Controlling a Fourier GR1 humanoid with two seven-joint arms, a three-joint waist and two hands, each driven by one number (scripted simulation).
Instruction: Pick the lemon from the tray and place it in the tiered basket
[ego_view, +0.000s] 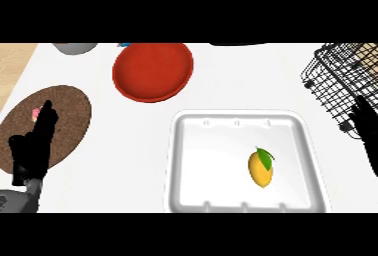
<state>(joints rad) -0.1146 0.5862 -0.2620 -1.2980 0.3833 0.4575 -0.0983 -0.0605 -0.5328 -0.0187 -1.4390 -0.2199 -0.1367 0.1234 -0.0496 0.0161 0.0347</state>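
Head view, lemon (262, 169) in tray (193, 165), right hand (365, 125) well apart

Tray (193, 165): open from above; raised rim on all sides; lemon (262, 168) lies alone right of centre, bare floor all round it.
Tray to basket: bare white counter (140, 150) strip between tray's right rim and wire basket (332, 75); right hand (365, 127) stands at the basket's near edge.
Basket: wire walls face the tray.
Left side: red plate (153, 71), brown mat (70, 117), left hand (33, 145) occupy the counter there, apart from the tray.
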